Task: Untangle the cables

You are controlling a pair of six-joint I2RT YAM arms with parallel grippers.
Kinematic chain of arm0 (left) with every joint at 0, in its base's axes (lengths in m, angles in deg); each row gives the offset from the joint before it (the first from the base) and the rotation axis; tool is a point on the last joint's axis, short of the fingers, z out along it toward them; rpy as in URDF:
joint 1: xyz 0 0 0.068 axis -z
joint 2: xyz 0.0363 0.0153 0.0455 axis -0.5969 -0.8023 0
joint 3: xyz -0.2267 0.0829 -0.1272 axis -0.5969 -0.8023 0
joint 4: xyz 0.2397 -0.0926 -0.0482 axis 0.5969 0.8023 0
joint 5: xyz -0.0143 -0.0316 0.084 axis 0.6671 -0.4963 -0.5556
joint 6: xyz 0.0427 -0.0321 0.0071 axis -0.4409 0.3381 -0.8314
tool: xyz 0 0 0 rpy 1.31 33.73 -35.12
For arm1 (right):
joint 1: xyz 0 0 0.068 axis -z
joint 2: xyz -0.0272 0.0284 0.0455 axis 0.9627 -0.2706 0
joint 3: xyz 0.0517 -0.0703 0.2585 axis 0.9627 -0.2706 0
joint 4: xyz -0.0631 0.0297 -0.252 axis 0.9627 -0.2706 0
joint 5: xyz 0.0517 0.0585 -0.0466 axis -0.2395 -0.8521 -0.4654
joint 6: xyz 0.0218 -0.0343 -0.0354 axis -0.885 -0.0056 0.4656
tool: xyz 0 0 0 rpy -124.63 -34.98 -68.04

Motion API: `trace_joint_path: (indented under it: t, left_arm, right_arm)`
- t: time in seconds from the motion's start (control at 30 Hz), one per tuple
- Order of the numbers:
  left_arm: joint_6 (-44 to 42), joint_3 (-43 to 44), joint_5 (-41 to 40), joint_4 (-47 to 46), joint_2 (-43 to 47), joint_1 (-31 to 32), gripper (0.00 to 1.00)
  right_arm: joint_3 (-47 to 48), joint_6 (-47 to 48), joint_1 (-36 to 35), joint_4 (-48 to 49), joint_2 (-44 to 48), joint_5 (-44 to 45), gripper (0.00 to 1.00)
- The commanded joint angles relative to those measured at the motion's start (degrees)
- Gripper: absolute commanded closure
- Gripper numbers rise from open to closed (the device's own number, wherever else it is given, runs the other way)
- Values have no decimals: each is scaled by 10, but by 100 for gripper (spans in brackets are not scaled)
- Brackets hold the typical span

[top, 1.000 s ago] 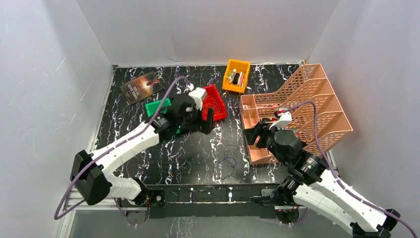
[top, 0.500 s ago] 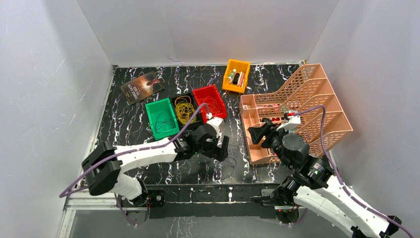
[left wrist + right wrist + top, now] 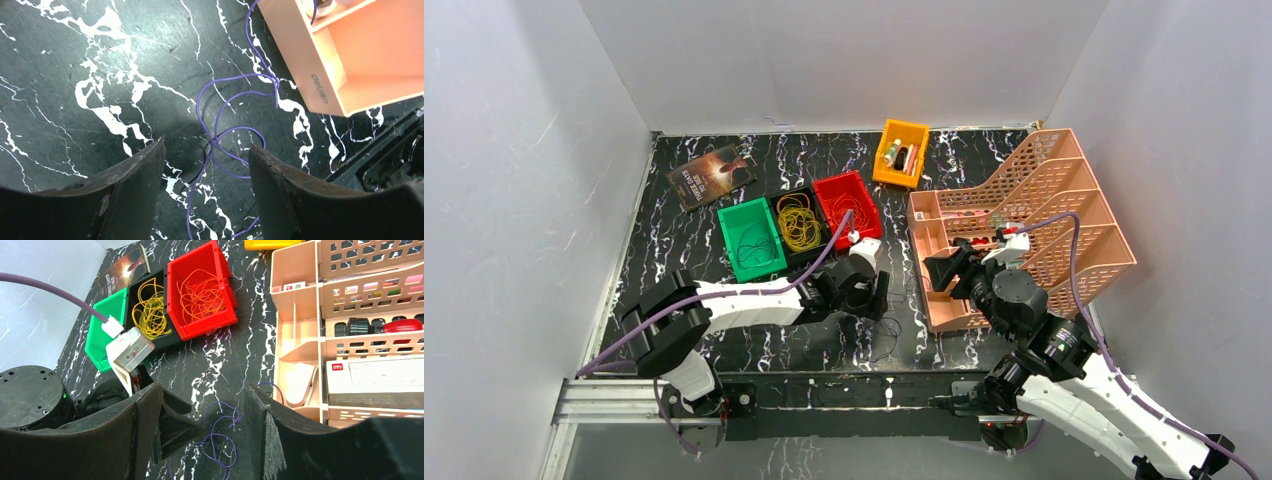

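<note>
My left pincer (image 3: pixel 206 150) hangs spread wide and empty. Its fingers straddle the purple cables (image 3: pixel 220 112) at the lower centre of my wrist view, left of the peach tray (image 3: pixel 320 85) (the crossing sits right between them), so closing should catch the knot.

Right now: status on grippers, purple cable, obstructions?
Left gripper: jaws open over purple cable. Right gripper: jaws open, empty. Pink organizer close beside cable.

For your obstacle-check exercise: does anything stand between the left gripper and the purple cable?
Nothing visible does. The left gripper hangs open directly above the purple cable on the table; the peach organiser stands off to one side.
</note>
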Motion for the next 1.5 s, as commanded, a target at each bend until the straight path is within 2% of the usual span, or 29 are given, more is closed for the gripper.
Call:
trace_joint_path:
  t: [0.0,0.2,0.5,0.67,0.9,1.0,1.2,1.47]
  left_arm:
    - [19,18,-46,-13,-8,0,43]
    - [30,27,-49,-14,-32,0,53]
    - [25,42,-52,-20,-57,-3,63]
    - [21,46,-39,-31,-67,-9,78]
    - [19,45,-20,-41,-79,-17,86]
    - [8,53,-15,-36,-80,-21,100]
    - [-44,79,-28,5,-48,-28,100]
    - [-86,72,-89,54,58,-30,100]
  right_arm:
    - [8,-3,1,13,6,4,31]
    - [9,-3,1,9,7,2,31]
    - [5,-2,1,7,11,2,31]
    - [5,-3,1,7,11,2,31]
    - [9,-1,1,4,11,1,31]
    - [11,0,1,3,10,1,31]
    - [6,-2,1,12,4,-4,31]
    - [-3,-6,1,35,-31,-16,31]
